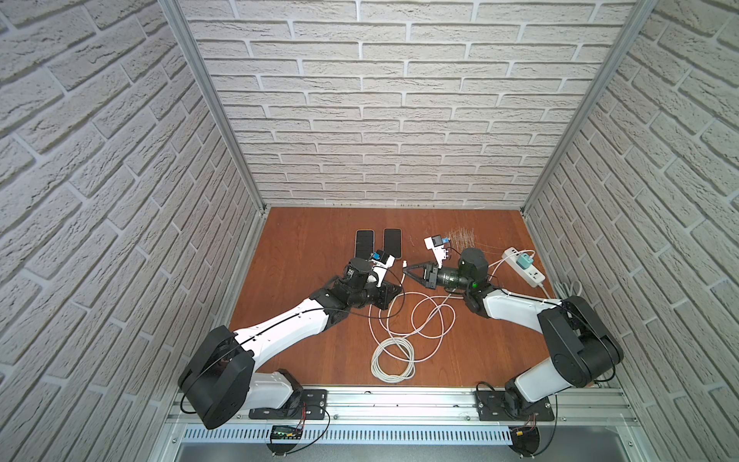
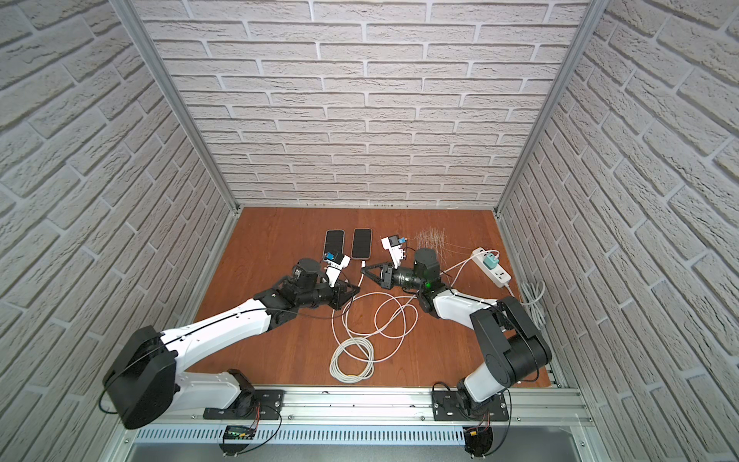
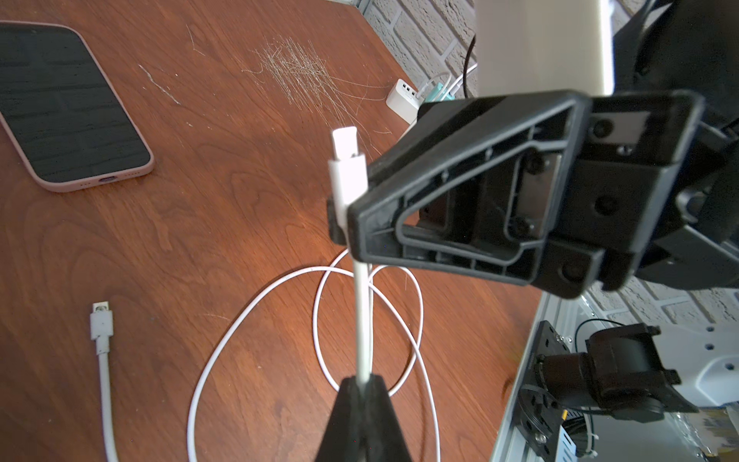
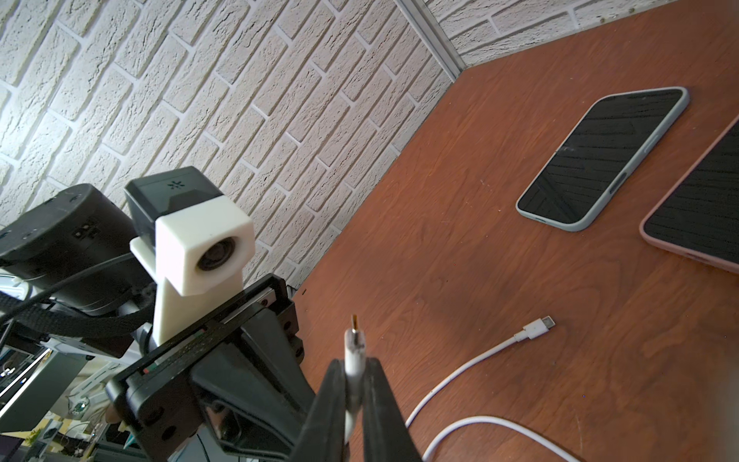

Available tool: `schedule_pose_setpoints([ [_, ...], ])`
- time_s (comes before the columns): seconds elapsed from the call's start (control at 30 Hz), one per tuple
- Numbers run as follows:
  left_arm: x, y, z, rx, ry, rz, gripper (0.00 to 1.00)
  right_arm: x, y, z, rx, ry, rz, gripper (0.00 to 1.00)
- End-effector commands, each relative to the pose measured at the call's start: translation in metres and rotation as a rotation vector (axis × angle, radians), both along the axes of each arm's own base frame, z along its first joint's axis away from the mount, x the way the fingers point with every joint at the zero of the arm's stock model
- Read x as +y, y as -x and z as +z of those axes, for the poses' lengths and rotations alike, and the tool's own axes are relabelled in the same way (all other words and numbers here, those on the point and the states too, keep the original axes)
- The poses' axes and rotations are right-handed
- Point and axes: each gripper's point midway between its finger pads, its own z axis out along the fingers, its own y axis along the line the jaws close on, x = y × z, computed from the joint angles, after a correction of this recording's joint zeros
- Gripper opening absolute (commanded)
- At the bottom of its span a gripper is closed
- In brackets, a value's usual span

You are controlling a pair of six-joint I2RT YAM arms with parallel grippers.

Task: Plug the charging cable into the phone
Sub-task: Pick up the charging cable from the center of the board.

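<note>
Two phones lie screen-up side by side at the back: a grey-cased phone (image 1: 364,244) (image 4: 600,160) and a pink-cased phone (image 1: 392,243) (image 3: 68,108). The white charging cable (image 3: 362,320) is held off the table between both arms. My left gripper (image 3: 362,384) (image 1: 398,289) is shut on its cord. A short way further along, my right gripper (image 4: 355,372) (image 3: 344,224) (image 1: 404,271) is shut on the white plug body (image 4: 354,348), whose metal tip sticks out past the fingers. Both grippers hover just in front of the pink phone's near end.
A second white plug (image 3: 100,320) (image 4: 540,326) lies loose on the wood near the pink phone. Cable loops (image 1: 424,320) and a coiled bundle (image 1: 394,356) cover the middle of the table. A power strip (image 1: 524,266) with a teal charger (image 1: 523,262) sits at the right.
</note>
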Motion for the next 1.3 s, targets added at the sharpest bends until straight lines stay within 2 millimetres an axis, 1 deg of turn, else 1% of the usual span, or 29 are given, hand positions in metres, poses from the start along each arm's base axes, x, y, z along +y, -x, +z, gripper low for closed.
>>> schedule_pose_setpoints([
  [0.0,-0.004,0.003,0.01,-0.028,0.041,-0.018,0.0,0.002,0.005,0.002,-0.029,-0.011,0.015,0.11],
  [0.17,-0.003,0.001,0.009,-0.028,0.033,-0.003,0.0,0.002,0.006,0.002,-0.032,-0.01,0.018,0.06],
  [0.27,0.002,-0.004,0.006,-0.017,0.01,0.041,0.0,0.001,0.006,0.001,-0.04,-0.001,0.014,0.03],
  [0.3,0.004,-0.007,0.006,-0.016,-0.002,0.062,0.1,0.001,0.006,0.001,-0.041,0.007,0.009,0.03],
  [0.37,0.016,-0.016,0.002,0.003,-0.043,0.144,0.54,-0.002,0.005,-0.004,-0.043,0.036,-0.005,0.03],
  [0.4,0.024,-0.022,0.001,0.008,-0.066,0.199,0.69,-0.004,0.004,-0.006,-0.045,0.058,-0.018,0.03],
  [0.43,0.033,-0.028,0.0,0.017,-0.085,0.251,0.78,-0.006,0.003,-0.009,-0.043,0.079,-0.036,0.03],
  [0.53,0.062,-0.046,0.003,0.033,-0.12,0.403,0.96,-0.016,-0.003,-0.013,-0.041,0.103,-0.095,0.03],
  [0.57,0.073,-0.052,0.003,0.048,-0.137,0.462,0.98,-0.02,-0.004,-0.014,-0.035,0.106,-0.111,0.03],
  [0.63,0.093,-0.066,0.002,0.081,-0.177,0.565,0.98,-0.028,-0.011,-0.018,-0.018,0.11,-0.159,0.03],
  [0.73,0.111,-0.088,-0.007,0.174,-0.23,0.651,0.98,-0.038,-0.019,-0.023,0.008,0.102,-0.212,0.03],
  [0.77,0.113,-0.097,-0.011,0.208,-0.251,0.664,0.98,-0.041,-0.021,-0.025,0.017,0.1,-0.226,0.03],
  [0.83,0.11,-0.115,-0.016,0.233,-0.288,0.659,0.98,-0.045,-0.024,-0.028,0.031,0.095,-0.247,0.03],
  [0.87,0.109,-0.126,-0.016,0.223,-0.308,0.669,0.98,-0.046,-0.026,-0.029,0.034,0.093,-0.255,0.03],
  [0.9,0.106,-0.136,-0.023,0.231,-0.344,0.671,0.98,-0.046,-0.027,-0.031,0.04,0.092,-0.26,0.03],
  [0.97,0.101,-0.157,-0.024,0.247,-0.4,0.674,0.98,-0.046,-0.028,-0.033,0.045,0.091,-0.266,0.03],
  [1.07,0.093,-0.177,-0.045,0.342,-0.536,0.651,0.98,-0.047,-0.029,-0.033,0.046,0.09,-0.272,0.03],
  [1.1,0.088,-0.186,-0.04,0.339,-0.554,0.651,0.98,-0.047,-0.029,-0.035,0.049,0.092,-0.272,0.03],
  [1.13,0.083,-0.194,-0.043,0.345,-0.577,0.642,0.98,-0.046,-0.029,-0.035,0.051,0.092,-0.272,0.03],
  [1.23,0.067,-0.208,-0.054,0.357,-0.621,0.599,0.98,-0.046,-0.029,-0.036,0.057,0.092,-0.271,0.03],
  [1.27,0.061,-0.213,-0.054,0.356,-0.615,0.594,0.98,-0.046,-0.029,-0.036,0.056,0.09,-0.271,0.03],
])
